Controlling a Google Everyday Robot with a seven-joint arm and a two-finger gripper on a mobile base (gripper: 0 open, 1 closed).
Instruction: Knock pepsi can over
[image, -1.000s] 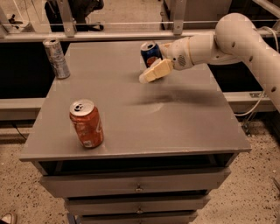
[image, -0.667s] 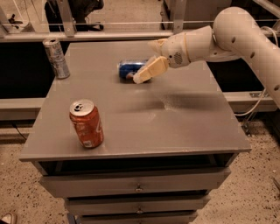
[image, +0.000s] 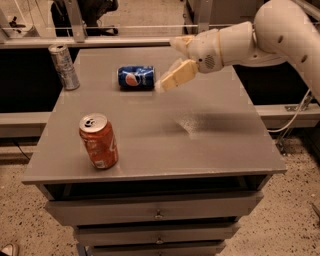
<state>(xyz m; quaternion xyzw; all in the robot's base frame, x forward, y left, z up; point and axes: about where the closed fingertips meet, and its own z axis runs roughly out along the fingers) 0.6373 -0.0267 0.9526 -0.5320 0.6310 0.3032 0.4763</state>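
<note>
Looks like the pepsi can (image: 136, 77) has tipped from upright onto its side, far-middle of the table (image: 210, 145), just left of the gripper (image: 167, 82). That's spread open. Job looks done.

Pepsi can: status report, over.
Pincer low over the table, just right of pepsi can. Can lying on its side, looks knocked over. Orange can and silver can upright, apart from it.
</note>
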